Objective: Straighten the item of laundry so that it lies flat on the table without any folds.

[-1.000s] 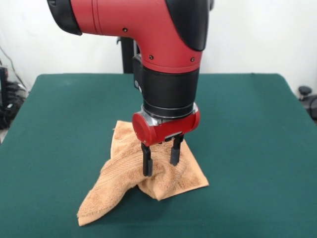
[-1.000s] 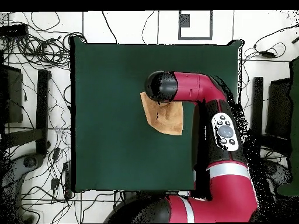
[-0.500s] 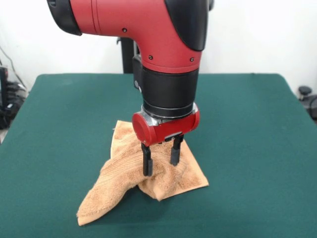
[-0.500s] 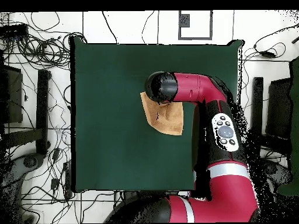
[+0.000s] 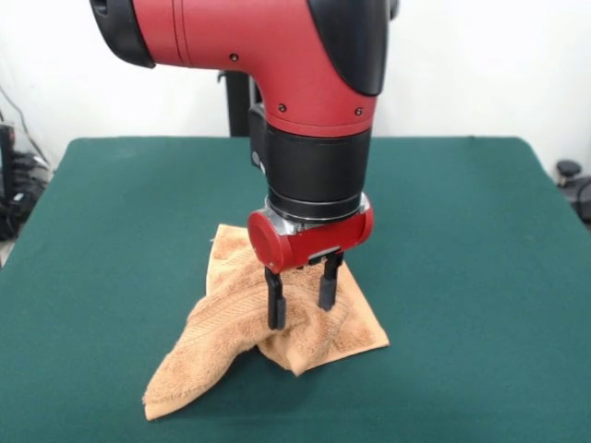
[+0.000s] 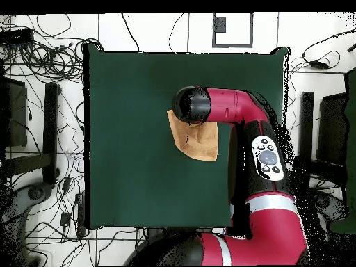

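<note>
A: So, where does the towel sit?

B: On the green worktop, a little toward six o'clock of centre in the front view. It lies crumpled, with one lobe trailing toward seven o'clock and a flatter corner out at four o'clock. In the overhead view the towel shows just beside the arm's wrist, partly hidden beneath it.

A: And the gripper?

B: Pointing straight down over the bunched middle, its two black fingers apart with a clear gap between them, tips at or just into the raised fold. Nothing is clamped yet, as far as I can see.

A: How will the cloth handle?

B: I judge it light, soft and limp; terry has a rough pile, so it should not slip once pinched, but it will sag and drag its other layers along. It cannot break.

A: Where would you take hold?

B: A single layer at an outer corner, say the seven o'clock lobe, would likely open the fold better than the thick ridge under the fingers.
</note>
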